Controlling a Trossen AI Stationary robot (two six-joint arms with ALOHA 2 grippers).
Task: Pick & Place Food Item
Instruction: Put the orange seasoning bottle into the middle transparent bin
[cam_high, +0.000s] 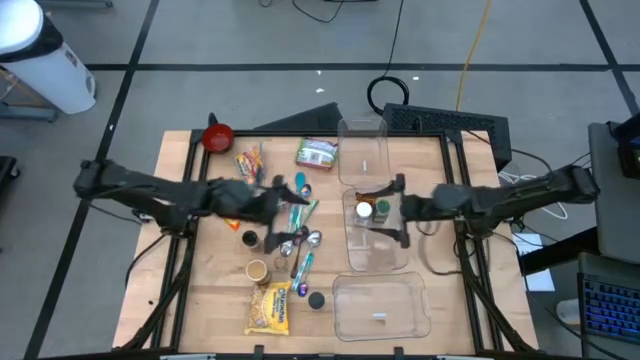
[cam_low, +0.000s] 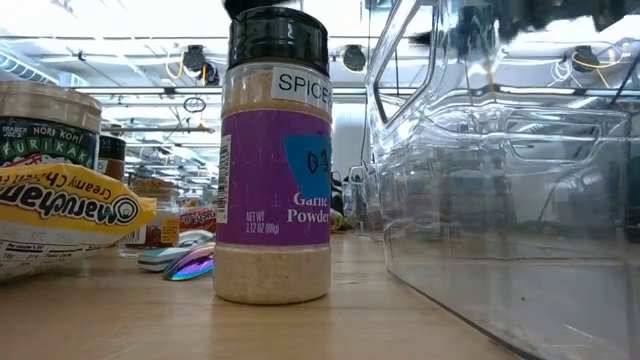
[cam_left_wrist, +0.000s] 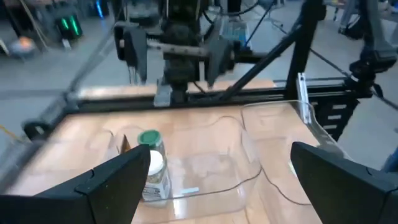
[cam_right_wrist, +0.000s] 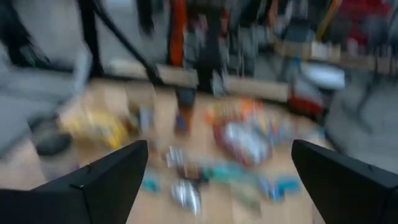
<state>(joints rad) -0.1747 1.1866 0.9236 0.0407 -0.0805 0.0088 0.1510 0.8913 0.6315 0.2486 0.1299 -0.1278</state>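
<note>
- In the middle clear bin (cam_high: 377, 262), on the right half of the table (cam_high: 215, 290), stands a green-capped jar (cam_high: 382, 210) next to a second small item I cannot identify; as a judgement, the food item has already reached its place.
- The right gripper (cam_high: 393, 208) sits over that bin just beside the jar, fingers spread wide and grasping nothing. Its own wrist view shows the two dark fingers well apart with only the blurred clutter between them, which reads as a release after setting the jar down.
- The left gripper (cam_high: 283, 208) hovers over the loose items at table centre, fingers released and empty. In its wrist view the jar (cam_left_wrist: 151, 172) stands upright inside the bin (cam_left_wrist: 249, 158), with the right gripper (cam_left_wrist: 171, 50) above it.
- Still outside the bins lie a yellow Maruchan noodle packet (cam_high: 270, 306), a garlic powder bottle (cam_low: 273, 160), a furikake jar (cam_low: 45, 125), spoons (cam_high: 300, 240), a red bowl (cam_high: 217, 136) and a snack bag (cam_high: 316, 152).
- The bins stand in a column on the right arm's side, likely so that arm drops items while the left reaches the pile.
- Two more clear bins, far (cam_high: 362, 150) and near (cam_high: 380, 305), hold no food that I can see.
</note>
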